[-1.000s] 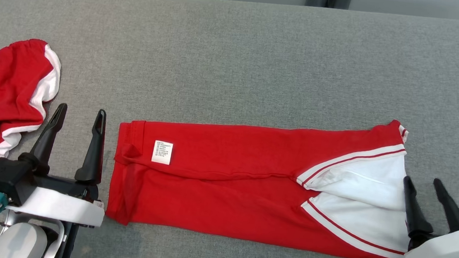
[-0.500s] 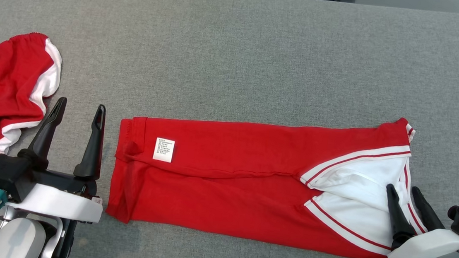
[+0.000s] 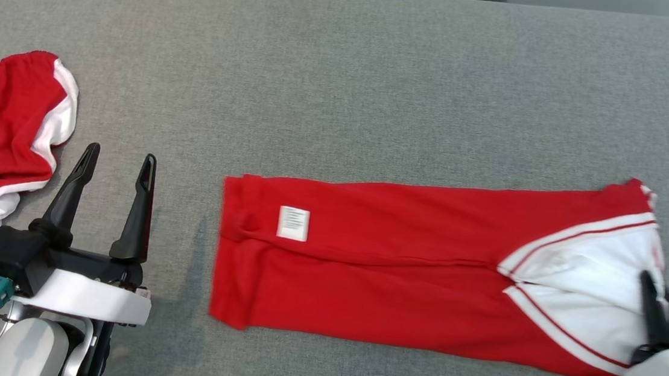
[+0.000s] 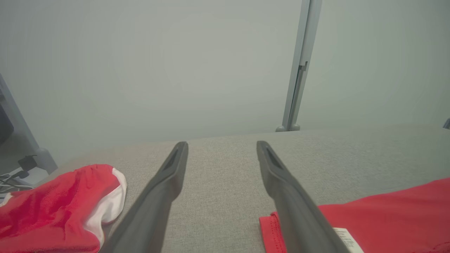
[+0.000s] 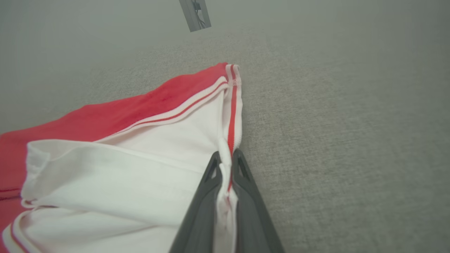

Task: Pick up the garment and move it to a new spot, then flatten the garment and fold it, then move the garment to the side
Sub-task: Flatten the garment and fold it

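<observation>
A: What's in the head view?
B: The red garment (image 3: 393, 278) lies flat across the middle and right of the grey table (image 3: 344, 80). At the lower right, the right gripper (image 3: 656, 287) is pinched tight on its white end. At the lower left, the left gripper (image 3: 121, 155) is wide open, holding nothing. Another red cloth (image 3: 0, 134) sits at the left edge.
A: Left wrist view?
B: Its open fingers (image 4: 165, 189), with a corner of the garment (image 4: 393, 211) at the lower right.
A: Right wrist view?
B: Both fingers (image 5: 200, 211) squeeze the striped edge of the garment (image 5: 140, 168) at the bottom middle.
</observation>
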{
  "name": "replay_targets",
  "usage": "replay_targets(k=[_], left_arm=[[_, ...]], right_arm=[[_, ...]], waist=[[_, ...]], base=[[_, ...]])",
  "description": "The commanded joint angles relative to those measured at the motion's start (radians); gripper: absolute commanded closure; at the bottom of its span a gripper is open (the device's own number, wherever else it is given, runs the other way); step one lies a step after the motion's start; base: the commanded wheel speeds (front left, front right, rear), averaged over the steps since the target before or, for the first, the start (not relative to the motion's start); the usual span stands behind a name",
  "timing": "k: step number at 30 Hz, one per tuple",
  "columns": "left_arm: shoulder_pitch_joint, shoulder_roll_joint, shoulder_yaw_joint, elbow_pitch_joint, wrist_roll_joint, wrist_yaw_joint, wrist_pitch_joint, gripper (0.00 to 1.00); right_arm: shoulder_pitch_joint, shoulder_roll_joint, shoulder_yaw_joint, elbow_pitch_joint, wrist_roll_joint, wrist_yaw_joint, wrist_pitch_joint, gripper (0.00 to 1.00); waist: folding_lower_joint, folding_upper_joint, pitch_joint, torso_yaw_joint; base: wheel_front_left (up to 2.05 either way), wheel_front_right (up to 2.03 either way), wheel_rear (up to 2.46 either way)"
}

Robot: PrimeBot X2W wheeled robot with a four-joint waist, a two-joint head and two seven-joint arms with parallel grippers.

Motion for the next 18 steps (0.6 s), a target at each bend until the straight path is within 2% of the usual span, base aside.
replay_targets(k=[1, 5, 9, 13, 18], left_arm=[[0.003, 0.001, 0.005, 0.001, 0.008, -0.004, -0.003, 0.0], [0.003, -0.002, 0.003, 0.003, 0.014, -0.01, -0.003, 0.0], [0.002, 0.003, 0.002, 0.006, 0.016, -0.01, -0.003, 0.0], [0.007, 0.014, 0.008, 0.0, 0.016, -0.003, 0.001, 0.0], [0.004, 0.02, 0.004, -0.012, 0.015, 0.002, 0.01, 0.0]], right_arm=[[0.008, -0.024, -0.02, 0.005, 0.01, -0.005, -0.013, 1.0], [0.022, -0.065, -0.07, 0.015, 0.013, -0.004, -0.024, 1.0], [0.005, -0.071, -0.074, 0.002, 0.013, -0.003, -0.016, 1.0], [-0.028, -0.035, -0.031, -0.097, 0.012, -0.003, -0.009, 1.0], [-0.053, 0.04, 0.045, -0.304, -0.051, -0.003, 0.038, 1.0]], waist=[[0.0, 0.0, -0.003, -0.007], [0.0, 0.0, -0.007, -0.024], [0.0, 0.0, -0.008, -0.042], [0.0, 0.0, -0.01, -0.065], [0.0, 0.0, -0.009, -0.083]], base=[[0.0, 0.0, 0.0], [0.0, 0.0, 0.0], [0.0, 0.0, 0.0], [0.0, 0.0, 0.0], [0.0, 0.0, 0.0]])
